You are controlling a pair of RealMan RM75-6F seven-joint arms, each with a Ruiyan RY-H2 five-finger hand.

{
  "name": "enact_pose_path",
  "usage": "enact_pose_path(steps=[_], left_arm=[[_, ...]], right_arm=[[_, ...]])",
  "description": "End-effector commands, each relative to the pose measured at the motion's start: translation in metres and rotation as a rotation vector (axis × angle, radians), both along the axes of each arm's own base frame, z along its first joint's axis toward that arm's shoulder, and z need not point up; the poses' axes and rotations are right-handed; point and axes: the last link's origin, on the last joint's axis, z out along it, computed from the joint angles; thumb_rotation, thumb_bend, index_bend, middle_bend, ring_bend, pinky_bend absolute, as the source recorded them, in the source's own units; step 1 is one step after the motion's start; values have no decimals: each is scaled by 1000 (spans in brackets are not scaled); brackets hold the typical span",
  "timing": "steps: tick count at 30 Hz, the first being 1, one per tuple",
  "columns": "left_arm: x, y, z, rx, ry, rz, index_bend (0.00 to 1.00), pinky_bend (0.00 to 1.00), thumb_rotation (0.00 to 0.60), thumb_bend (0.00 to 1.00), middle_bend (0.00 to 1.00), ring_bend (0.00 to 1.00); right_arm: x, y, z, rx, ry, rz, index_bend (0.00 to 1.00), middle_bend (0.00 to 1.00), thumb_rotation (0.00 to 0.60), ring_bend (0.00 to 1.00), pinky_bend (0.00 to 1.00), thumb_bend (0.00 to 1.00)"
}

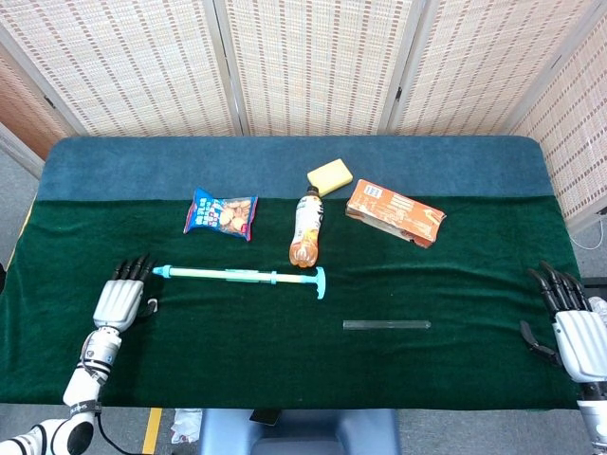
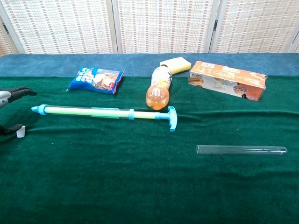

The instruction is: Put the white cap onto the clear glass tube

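The clear glass tube [image 1: 386, 325] [image 2: 241, 150] lies flat on the green cloth, right of centre. The small white cap [image 1: 152, 306] [image 2: 20, 133] sits on the cloth at the far left, right at the thumb tip of my left hand [image 1: 119, 303] [image 2: 10, 93]. That hand lies palm down with its fingers stretched forward and apart from the thumb, holding nothing. My right hand [image 1: 574, 327] rests open at the table's right edge, well right of the tube, and shows only in the head view.
A long teal and green pump [image 1: 237, 276] [image 2: 105, 113] lies between cap and tube. Behind it are a blue snack bag [image 1: 221, 214], an orange drink bottle [image 1: 305, 229], a yellow sponge [image 1: 329, 176] and an orange carton [image 1: 395, 212].
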Motion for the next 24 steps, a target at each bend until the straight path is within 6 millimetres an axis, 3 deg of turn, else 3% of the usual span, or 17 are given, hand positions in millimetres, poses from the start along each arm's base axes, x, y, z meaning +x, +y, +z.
enact_pose_path(steps=[1,14,24], left_arm=[[-1,-3,1,-8,7,10,0,0,600,268,0,0],[2,-11,4,-10,8,15,0,0,600,268,0,0],[11,-15,23,27,-21,-17,0,0,600,268,0,0]], right_arm=[[0,0,0,0,0,1,27,30,600,21,0,492],[-1,0,0,1,-4,1,27,30,600,22,0,493],[-2,0,0,0,-5,3,27,30,600,22,0,493]])
